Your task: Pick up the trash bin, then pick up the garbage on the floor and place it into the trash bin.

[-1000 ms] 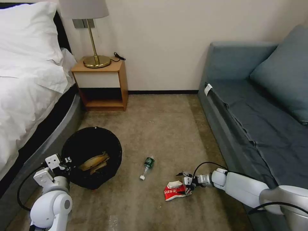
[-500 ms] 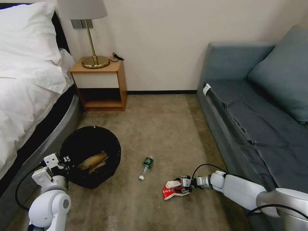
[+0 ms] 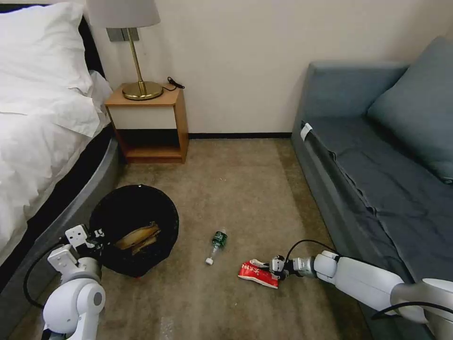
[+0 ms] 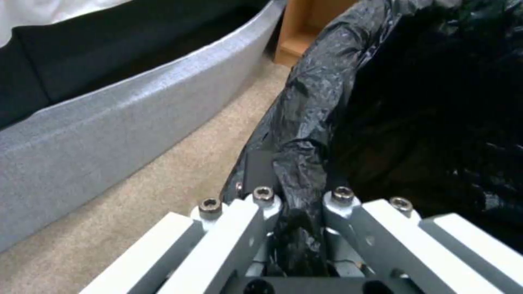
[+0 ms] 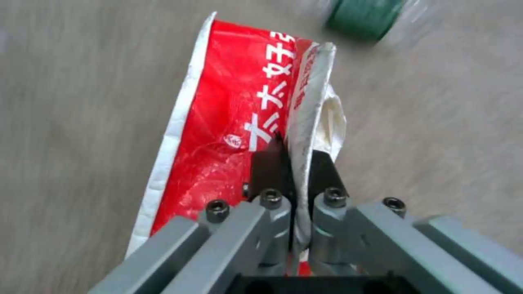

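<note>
Trash bin (image 3: 134, 230) sits on the carpet (image 3: 236, 189) just beside the bed (image 3: 42, 141), nearer me than the nightstand (image 3: 148, 123); I use the bin as my landmark. My left pincer (image 3: 96, 238) is at the bin's near-left rim, and in the left wrist view its fingers (image 4: 261, 171) are clamped tight on the black liner (image 4: 305, 134) folded over that rim, with the liner bunched between them. Inside the bin I see long yellow-brown pieces that look like old banana peel (image 3: 144, 243) lying together. To the right of the bin, apart from it, a green-labelled bottle (image 3: 215, 245) lies on its side on the carpet, its white cap pointing toward me. Farther right of the bin, past the bottle, the red-white snack packet (image 3: 258, 274) is in my right pincer (image 3: 277, 268), low over the carpet near the sofa (image 3: 377, 156). In the right wrist view the fingers (image 5: 272, 163) are nearly closed, pinching a folded white edge of the packet (image 5: 229, 134), with the red printed face spread out beyond them. I cannot tell whether the packet's far end touches the carpet.
</note>
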`<state>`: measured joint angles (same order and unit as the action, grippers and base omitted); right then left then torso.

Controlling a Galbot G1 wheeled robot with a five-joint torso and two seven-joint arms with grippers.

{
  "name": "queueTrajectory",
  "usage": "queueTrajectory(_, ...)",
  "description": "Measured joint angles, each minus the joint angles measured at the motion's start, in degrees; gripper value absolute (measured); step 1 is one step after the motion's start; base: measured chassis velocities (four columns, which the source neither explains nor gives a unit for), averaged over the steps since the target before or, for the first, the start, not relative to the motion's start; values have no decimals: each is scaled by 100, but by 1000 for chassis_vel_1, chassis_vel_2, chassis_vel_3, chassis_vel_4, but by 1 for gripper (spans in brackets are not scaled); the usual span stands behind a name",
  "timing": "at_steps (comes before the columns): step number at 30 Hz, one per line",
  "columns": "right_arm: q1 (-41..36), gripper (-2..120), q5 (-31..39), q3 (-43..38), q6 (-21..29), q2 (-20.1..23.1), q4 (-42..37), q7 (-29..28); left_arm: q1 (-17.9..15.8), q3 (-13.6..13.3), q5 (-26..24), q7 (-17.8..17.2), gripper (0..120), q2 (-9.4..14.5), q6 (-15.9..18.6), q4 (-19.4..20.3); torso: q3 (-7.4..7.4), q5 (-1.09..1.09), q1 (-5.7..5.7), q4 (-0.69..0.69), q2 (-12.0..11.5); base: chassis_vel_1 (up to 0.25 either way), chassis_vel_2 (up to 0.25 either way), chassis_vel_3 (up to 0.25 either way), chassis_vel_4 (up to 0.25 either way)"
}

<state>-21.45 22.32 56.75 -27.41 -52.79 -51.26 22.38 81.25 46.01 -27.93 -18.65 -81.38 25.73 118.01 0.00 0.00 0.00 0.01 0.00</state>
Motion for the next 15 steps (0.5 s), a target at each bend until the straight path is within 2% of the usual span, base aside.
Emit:
queueTrajectory(2,36,0,117,-36,46,81,-206,-32,-4,-5,5,-5,3,-4,9,4,0,-1,0,0,0,0,0,0,0)
queueTrajectory(6,117,0,555,-415,224,409,-1263,-204,-14,-31,20,-9,3,-9,34,13,0,0,0,-2,0,0,0,0,0)
queueTrajectory(7,117,0,555,-415,224,409,-1263,-204,-14,-31,20,-9,3,-9,34,13,0,0,0,-2,0,0,0,0,0)
queueTrajectory(9,205,0,622,-799,183,456,-1707,-259,-17,-46,34,-10,3,-9,50,9,0,2,0,-2,0,0,0,0,0)
queueTrajectory(11,507,0,887,-1106,345,465,-2259,-430,-19,-68,60,-13,3,-8,50,-23,0,-2,0,-1,0,0,0,0,0)
queueTrajectory(12,507,0,887,-1106,345,465,-2259,-430,-19,-68,60,-13,3,-8,50,-23,0,-2,0,-1,0,0,0,0,0)
queueTrajectory(15,1020,0,1540,-1165,752,311,-3159,-796,-13,-102,76,-16,3,-8,50,-59,0,-1,0,0,0,0,0,0,0)
